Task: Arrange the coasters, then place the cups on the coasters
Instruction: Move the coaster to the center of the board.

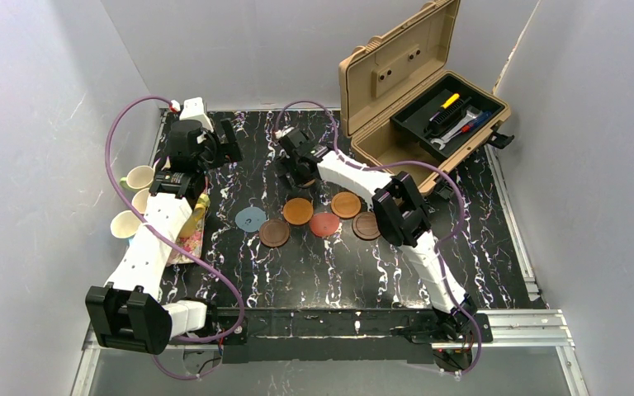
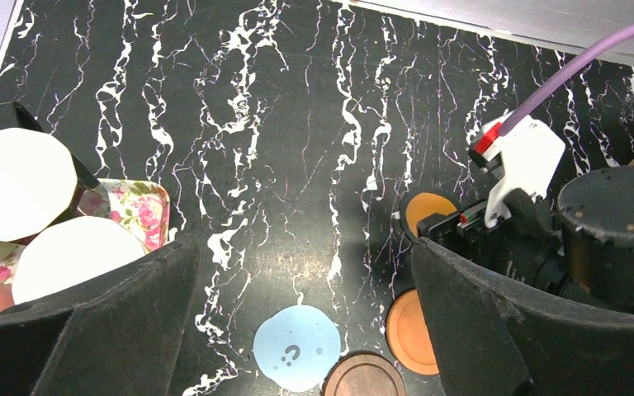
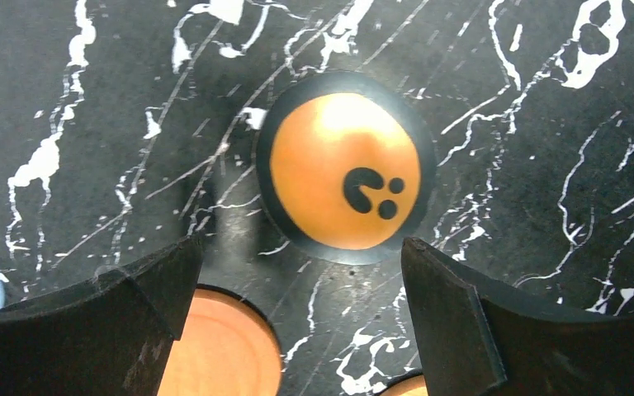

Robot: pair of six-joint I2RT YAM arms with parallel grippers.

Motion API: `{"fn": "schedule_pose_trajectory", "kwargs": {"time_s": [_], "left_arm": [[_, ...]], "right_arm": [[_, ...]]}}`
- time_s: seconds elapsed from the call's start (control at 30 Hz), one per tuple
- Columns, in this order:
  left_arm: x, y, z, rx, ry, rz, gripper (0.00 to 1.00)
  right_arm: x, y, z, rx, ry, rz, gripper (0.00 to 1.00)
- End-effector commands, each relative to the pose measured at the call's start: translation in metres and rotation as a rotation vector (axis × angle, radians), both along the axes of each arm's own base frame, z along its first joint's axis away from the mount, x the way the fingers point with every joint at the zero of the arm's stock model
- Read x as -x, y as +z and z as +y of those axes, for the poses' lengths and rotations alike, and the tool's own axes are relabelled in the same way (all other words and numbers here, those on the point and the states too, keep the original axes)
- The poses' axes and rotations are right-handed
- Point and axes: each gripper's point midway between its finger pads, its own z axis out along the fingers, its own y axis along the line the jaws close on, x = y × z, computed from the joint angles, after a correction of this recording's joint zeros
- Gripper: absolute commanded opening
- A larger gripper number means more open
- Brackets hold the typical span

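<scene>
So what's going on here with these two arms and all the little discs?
Two robot arms are laying out coasters so that cups can go on them. Six coasters lie in a loose cluster mid-table. The right tool hangs open above a seventh, the orange coaster with a dark mark, gripping nothing. The left tool is open and empty too, over the black table. The cups sit on the floral tray at the left; none is on a coaster yet.
</scene>
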Motion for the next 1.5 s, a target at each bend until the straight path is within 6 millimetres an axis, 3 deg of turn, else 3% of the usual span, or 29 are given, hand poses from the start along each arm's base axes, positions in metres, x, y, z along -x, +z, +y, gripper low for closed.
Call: {"fn": "schedule_pose_trajectory", "kwargs": {"time_s": [0.0, 0.43, 0.87, 1.17, 1.47], "left_arm": [[0.000, 0.010, 0.002, -0.002, 0.003, -0.031, 0.98], [-0.005, 0.002, 0.001, 0.033, -0.003, 0.000, 0.98], [-0.006, -0.001, 0.001, 0.064, -0.006, 0.014, 0.98], [-0.009, -0.005, 0.001, 0.099, -0.006, 0.030, 0.98], [-0.010, -0.006, 0.005, 0.104, 0.002, 0.034, 0.98]], "right_arm": [[-0.015, 0.009, -0.004, -0.026, -0.008, 0.010, 0.99], [-0.030, -0.006, -0.008, -0.061, -0.005, 0.035, 0.99], [-0.028, -0.022, 0.004, -0.076, 0.095, 0.063, 0.99], [0.000, -0.034, 0.030, -0.098, 0.255, 0.108, 0.99], [0.007, -0.049, 0.052, -0.097, 0.211, 0.067, 0.99]]}}
